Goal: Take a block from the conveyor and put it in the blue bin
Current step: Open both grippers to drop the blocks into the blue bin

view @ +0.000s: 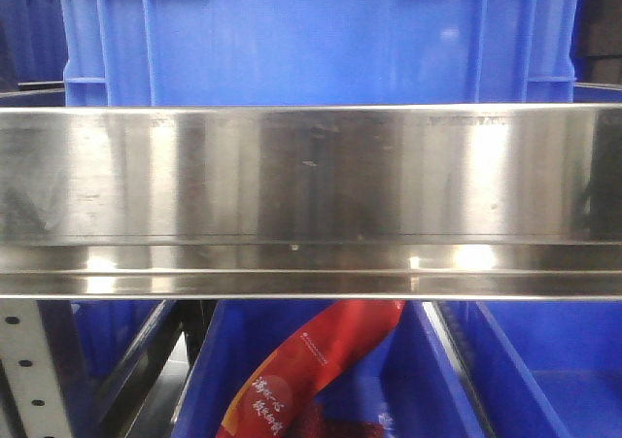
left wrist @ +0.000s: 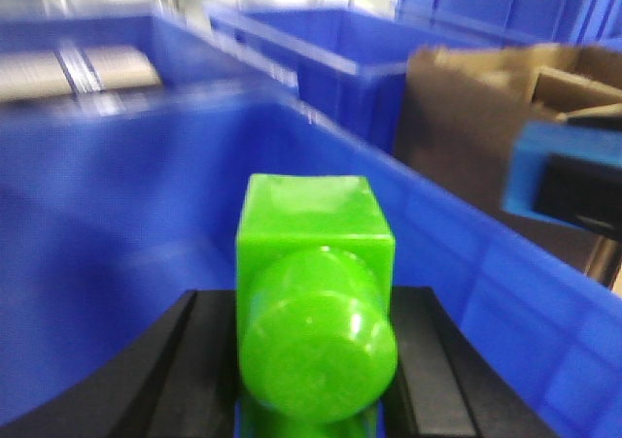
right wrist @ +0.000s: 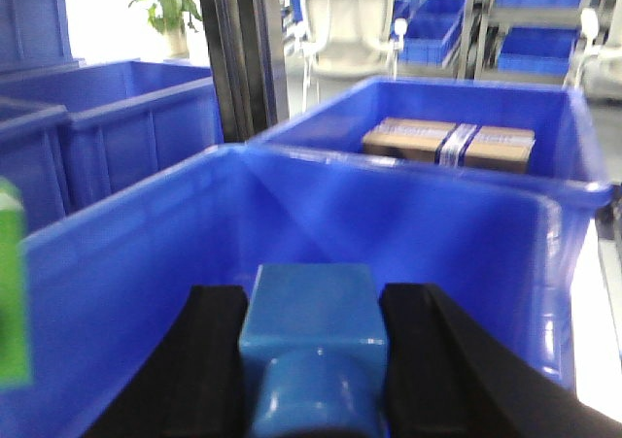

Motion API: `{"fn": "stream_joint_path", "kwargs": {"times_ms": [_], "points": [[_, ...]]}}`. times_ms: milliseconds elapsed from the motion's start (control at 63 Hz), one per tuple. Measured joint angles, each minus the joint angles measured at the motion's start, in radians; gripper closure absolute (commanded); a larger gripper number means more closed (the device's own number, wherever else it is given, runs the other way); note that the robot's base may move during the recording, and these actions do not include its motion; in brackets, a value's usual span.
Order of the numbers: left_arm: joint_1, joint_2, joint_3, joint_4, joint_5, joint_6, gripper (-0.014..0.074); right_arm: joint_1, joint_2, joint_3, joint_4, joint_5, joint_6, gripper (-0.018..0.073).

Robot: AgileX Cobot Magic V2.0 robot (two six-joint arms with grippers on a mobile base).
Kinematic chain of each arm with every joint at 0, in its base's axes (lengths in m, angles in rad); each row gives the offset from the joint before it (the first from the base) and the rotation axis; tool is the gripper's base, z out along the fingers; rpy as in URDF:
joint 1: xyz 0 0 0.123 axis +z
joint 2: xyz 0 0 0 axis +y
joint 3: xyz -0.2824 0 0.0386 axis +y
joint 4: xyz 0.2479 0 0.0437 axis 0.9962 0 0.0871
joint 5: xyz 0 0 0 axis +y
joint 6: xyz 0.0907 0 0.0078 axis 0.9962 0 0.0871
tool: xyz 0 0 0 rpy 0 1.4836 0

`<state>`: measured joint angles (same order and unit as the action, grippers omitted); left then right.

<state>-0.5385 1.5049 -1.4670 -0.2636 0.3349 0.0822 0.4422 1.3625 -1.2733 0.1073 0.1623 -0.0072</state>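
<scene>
Here, the left pincer (left wrist: pixel 313 365) grips a glossy green block (left wrist: pixel 313 239).

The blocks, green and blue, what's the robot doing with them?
The robot has a block pinched in each gripper. The left gripper holds the green block, and the right gripper holds the blue block. Both hang over the inside of a blue bin, and neither block has been let go yet.

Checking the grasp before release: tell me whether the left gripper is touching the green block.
Touching. The left wrist view shows the green block clamped in the left gripper, with both black fingers pressed against its sides and no gap.
</scene>
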Motion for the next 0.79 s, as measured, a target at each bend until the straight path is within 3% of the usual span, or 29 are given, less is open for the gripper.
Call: {"fn": "stream_joint_path", "kwargs": {"times_ms": [64,127,191,334,429,508,572,699,794], "points": [[0.000,0.027,-0.001,-0.033,0.001,-0.002,0.0706,0.000,0.031,-0.021,0.000,0.027,0.000,0.0712],[0.000,0.045,-0.001,-0.046,0.002,-0.003,0.0676,0.000,0.055,-0.035,0.000,0.056,0.000,0.0651],[0.000,0.053,-0.001,-0.054,0.002,-0.003,0.0566,0.000,0.069,-0.044,0.000,0.080,0.000,0.0544],[0.000,0.055,-0.004,-0.055,0.005,-0.003,0.0250,0.000,0.076,-0.046,0.000,0.092,0.000,0.0182],[0.000,0.055,-0.004,-0.051,0.010,-0.005,0.0157,0.000,0.076,-0.051,0.000,0.093,0.000,0.0105],[0.000,0.055,-0.004,-0.049,0.011,-0.005,0.0185,0.000,0.076,-0.051,0.000,0.093,0.000,0.0128],[0.000,0.055,-0.004,-0.049,0.011,-0.005,0.0264,0.000,0.076,-0.051,0.000,0.098,0.000,0.0193],[0.000,0.046,-0.004,-0.043,0.031,-0.005,0.0516,0.000,0.048,-0.051,0.000,0.146,0.000,0.0457],[0.000,0.034,-0.004,-0.024,0.038,-0.005,0.0707,0.000,0.015,-0.052,0.000,0.157,0.000,0.0713]]}}
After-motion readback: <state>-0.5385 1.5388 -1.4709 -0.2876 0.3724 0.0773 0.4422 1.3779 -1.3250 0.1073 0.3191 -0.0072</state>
